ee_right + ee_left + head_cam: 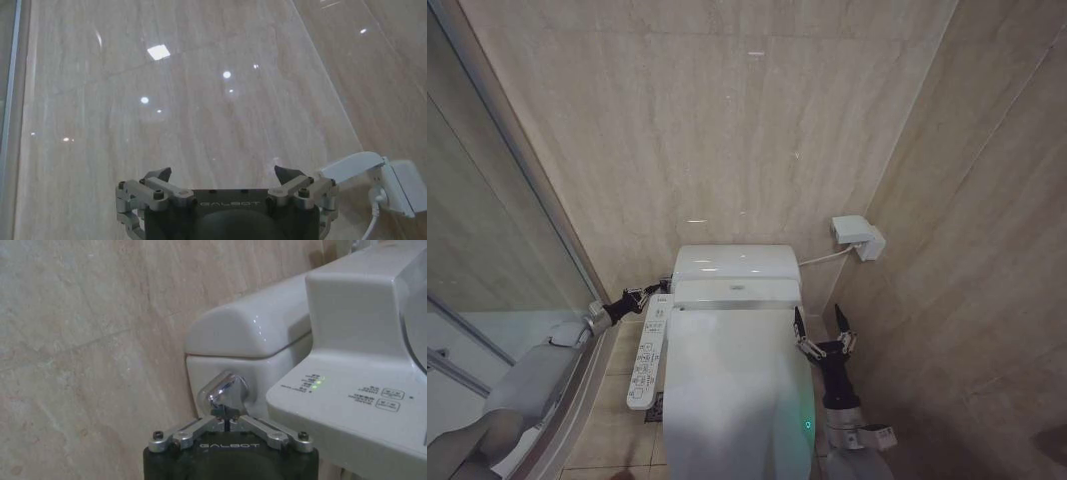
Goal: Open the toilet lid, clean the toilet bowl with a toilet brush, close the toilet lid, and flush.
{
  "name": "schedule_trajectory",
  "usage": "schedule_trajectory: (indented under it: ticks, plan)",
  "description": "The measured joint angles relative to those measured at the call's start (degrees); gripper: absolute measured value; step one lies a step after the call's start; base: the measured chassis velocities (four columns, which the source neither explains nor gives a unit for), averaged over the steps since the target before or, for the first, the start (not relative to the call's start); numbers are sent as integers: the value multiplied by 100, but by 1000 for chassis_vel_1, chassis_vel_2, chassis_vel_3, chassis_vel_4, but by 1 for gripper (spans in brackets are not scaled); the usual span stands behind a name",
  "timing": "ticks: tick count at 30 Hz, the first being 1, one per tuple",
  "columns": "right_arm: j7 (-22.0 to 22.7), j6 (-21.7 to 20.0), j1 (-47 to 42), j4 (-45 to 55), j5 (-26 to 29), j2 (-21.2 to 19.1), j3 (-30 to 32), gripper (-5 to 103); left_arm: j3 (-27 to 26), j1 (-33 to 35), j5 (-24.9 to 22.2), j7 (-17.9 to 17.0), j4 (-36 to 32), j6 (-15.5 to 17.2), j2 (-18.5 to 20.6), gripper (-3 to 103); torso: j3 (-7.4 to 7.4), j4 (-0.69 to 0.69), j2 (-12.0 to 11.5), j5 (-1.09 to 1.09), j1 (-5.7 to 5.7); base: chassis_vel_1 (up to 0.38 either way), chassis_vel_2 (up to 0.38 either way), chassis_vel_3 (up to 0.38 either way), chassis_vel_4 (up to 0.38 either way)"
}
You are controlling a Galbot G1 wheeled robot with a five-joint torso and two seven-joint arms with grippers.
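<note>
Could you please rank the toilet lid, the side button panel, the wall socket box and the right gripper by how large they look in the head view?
1. toilet lid, closed
2. button panel
3. right gripper, open beside the lid
4. wall socket box

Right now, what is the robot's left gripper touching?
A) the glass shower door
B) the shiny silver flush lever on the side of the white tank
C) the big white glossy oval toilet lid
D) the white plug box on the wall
B: in the left wrist view, the left gripper has its fingertips pinched together against the shiny silver flush lever on the side of the white ceramic tank.
</note>
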Motion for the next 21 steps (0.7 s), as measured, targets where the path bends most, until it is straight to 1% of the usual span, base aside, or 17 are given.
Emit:
schedule_trajectory:
  ticks: [14, 21]
  plan:
    - [5, 7, 10, -16, 1, -1, 12, 100, 33, -17, 57, 80, 70, 0, -44, 0, 1, -1, 0, -3, 1, 0, 0, 0, 0]
    - [8, 9, -2, -1, 1, -8, 20, 100, 37, 20, 113, 84, 103, 2, -65, 0, 2, -4, -1, -5, 1, 0, 0, 0, 0]
